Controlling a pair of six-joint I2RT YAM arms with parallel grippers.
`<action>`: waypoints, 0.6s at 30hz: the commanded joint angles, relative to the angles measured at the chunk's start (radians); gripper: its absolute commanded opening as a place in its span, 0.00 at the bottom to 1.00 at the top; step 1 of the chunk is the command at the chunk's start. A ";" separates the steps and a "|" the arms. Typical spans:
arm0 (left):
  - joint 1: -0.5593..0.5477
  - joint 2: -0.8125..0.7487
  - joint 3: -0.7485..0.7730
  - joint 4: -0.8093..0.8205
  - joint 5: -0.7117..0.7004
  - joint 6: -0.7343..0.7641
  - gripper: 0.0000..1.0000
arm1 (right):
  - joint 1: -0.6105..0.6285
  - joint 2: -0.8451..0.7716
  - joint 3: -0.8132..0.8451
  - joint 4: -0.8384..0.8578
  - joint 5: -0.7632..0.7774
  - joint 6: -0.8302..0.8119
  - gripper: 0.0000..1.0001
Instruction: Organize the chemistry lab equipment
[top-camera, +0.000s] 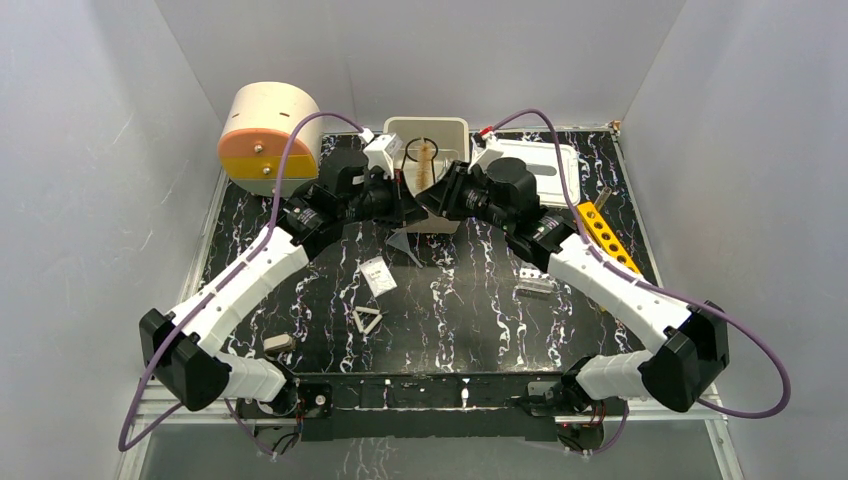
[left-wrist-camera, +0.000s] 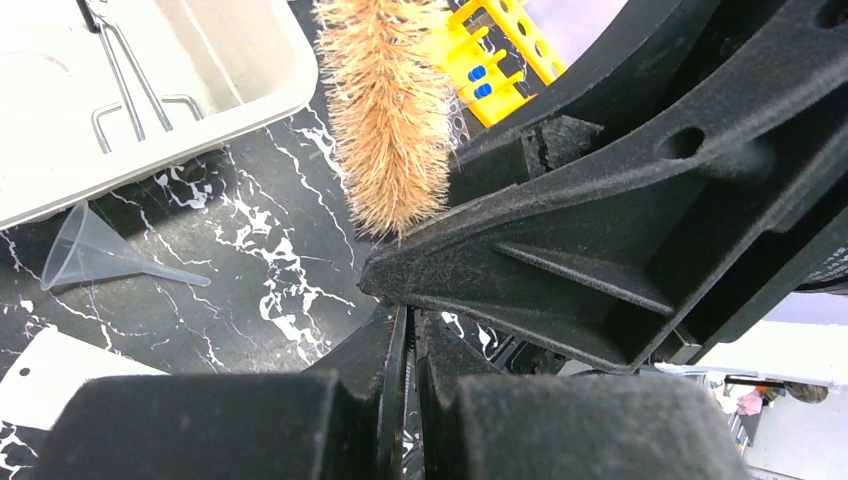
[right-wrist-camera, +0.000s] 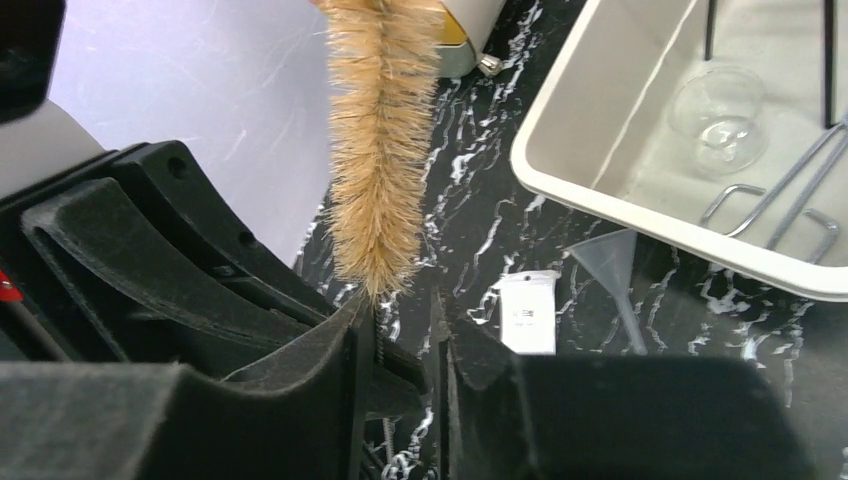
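Note:
A tan bristle brush (top-camera: 429, 163) on a twisted wire stem stands upright in front of the white bin (top-camera: 455, 125). My left gripper (top-camera: 402, 206) is shut on the wire stem below the bristles (left-wrist-camera: 385, 120); its jaws (left-wrist-camera: 410, 320) pinch the wire. My right gripper (top-camera: 424, 205) meets it from the right. Its jaws (right-wrist-camera: 400, 320) stand apart around the stem, the wire against one finger, under the brush (right-wrist-camera: 380, 150). A grey funnel (top-camera: 400, 243), a clear packet (top-camera: 378, 277), a white triangle frame (top-camera: 367, 320), a grey metal rack (top-camera: 533, 287) and a yellow tube rack (top-camera: 608, 235) lie on the table.
The beige-and-orange drum (top-camera: 270, 140) stands at the back left. A white lid (top-camera: 545, 165) lies right of the bin. Bent wire pieces and a glass dish (right-wrist-camera: 720, 110) lie inside the bin. A small grey item (top-camera: 278, 343) lies near the left arm's base.

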 joint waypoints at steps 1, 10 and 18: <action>0.022 -0.011 0.017 0.045 0.038 -0.011 0.00 | -0.033 0.019 0.043 0.058 -0.076 0.061 0.30; 0.096 0.010 0.014 0.078 0.131 -0.036 0.00 | -0.085 0.084 0.072 0.093 -0.174 0.093 0.13; 0.150 0.019 0.002 0.002 0.018 -0.023 0.83 | -0.168 0.196 0.241 -0.057 -0.111 -0.073 0.00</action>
